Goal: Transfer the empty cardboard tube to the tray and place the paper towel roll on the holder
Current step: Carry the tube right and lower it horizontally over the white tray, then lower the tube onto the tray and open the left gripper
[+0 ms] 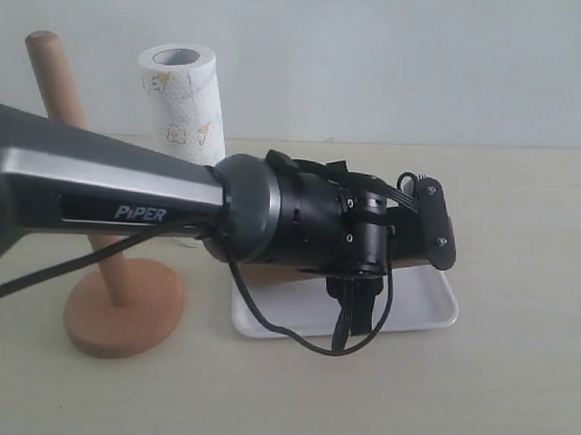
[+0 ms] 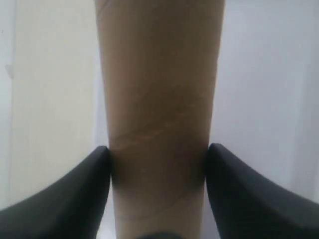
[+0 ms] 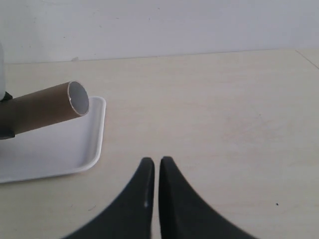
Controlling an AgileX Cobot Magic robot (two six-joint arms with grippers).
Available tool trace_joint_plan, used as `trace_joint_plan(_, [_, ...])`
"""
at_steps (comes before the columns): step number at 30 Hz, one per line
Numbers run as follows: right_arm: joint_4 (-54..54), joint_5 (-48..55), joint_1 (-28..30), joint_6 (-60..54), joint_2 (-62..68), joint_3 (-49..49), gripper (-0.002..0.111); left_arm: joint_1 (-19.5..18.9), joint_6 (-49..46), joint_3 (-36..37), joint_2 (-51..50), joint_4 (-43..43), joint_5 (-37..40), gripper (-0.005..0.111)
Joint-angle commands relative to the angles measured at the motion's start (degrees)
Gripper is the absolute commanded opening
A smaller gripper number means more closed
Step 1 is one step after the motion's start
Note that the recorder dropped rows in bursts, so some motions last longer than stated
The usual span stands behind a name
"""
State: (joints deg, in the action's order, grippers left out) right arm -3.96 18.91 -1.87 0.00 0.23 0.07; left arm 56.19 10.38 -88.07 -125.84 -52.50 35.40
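The brown cardboard tube lies crosswise between my left gripper's black fingers, which are shut on its sides. My left arm reaches over the white tray and hides most of the tube. In the right wrist view the tube hangs low over the tray, its open end near the tray's rim. The paper towel roll stands upright behind the arm. The wooden holder stands at the left, its pole bare. My right gripper is shut on nothing, over the table beside the tray.
The beige table spreads around the tray. A pale wall closes the back. A black cable loops down from the left wrist over the tray's front rim.
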Motion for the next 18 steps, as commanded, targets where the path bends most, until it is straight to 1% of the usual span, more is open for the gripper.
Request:
trace_joint_plan(1, [0.05, -0.43, 0.17, 0.00, -0.23, -0.07, 0.004, 0.04, -0.49, -1.85, -2.28, -0.64, 3.53, 0.004])
trace_joint_plan(10, [0.05, -0.43, 0.17, 0.00, -0.23, -0.07, 0.004, 0.04, -1.21, -2.08, -2.59, -1.08, 3.38, 0.004])
trace_joint_plan(18, [0.05, -0.43, 0.17, 0.00, -0.23, -0.07, 0.004, 0.04, -5.70, -2.08, -2.59, -0.48, 2.26, 0.004])
